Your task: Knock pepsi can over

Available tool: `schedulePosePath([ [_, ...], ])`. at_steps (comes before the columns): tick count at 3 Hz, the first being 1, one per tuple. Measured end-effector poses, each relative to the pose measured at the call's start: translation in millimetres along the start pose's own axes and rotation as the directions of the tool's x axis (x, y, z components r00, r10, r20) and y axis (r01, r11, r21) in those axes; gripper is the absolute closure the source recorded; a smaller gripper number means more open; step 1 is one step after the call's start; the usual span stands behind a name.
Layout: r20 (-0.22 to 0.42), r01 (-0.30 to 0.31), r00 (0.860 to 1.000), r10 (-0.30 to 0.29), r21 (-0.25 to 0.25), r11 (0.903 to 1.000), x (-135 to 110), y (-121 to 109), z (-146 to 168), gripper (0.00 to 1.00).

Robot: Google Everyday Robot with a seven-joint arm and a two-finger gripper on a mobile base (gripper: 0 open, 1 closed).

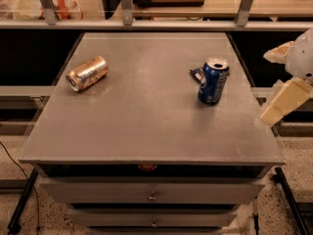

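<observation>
The pepsi can (213,82), dark blue with a silver top and white markings, stands upright on the right half of the grey table (146,116). My gripper (267,87) is at the right edge of the view, just beyond the table's right side and to the right of the can. Its two cream fingers (284,102) are spread apart with nothing between them. It is not touching the can.
A gold can (87,73) lies on its side at the table's left. A small flat dark wrapper (197,74) lies just behind and left of the pepsi can. A shelf rail with posts (146,23) runs behind the table. Drawers (152,195) sit below the front edge.
</observation>
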State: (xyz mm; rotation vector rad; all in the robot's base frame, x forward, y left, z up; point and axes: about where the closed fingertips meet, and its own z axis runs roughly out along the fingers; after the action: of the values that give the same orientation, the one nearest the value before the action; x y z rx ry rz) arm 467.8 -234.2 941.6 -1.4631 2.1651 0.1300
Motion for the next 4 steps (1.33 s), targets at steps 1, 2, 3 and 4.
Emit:
schedulePosePath([
  [1, 0.077, -0.018, 0.997, 0.018, -0.003, 0.9998, -7, 0, 18, 0.0],
  [2, 0.241, -0.047, 0.97, 0.043, 0.01, 0.9988, -24, -12, 44, 0.0],
  [3, 0.389, -0.089, 0.918, 0.073, 0.025, 0.9957, -40, -27, 60, 0.0],
  [4, 0.484, -0.121, 0.87, 0.09, 0.032, 0.9922, -52, -40, 71, 0.0],
])
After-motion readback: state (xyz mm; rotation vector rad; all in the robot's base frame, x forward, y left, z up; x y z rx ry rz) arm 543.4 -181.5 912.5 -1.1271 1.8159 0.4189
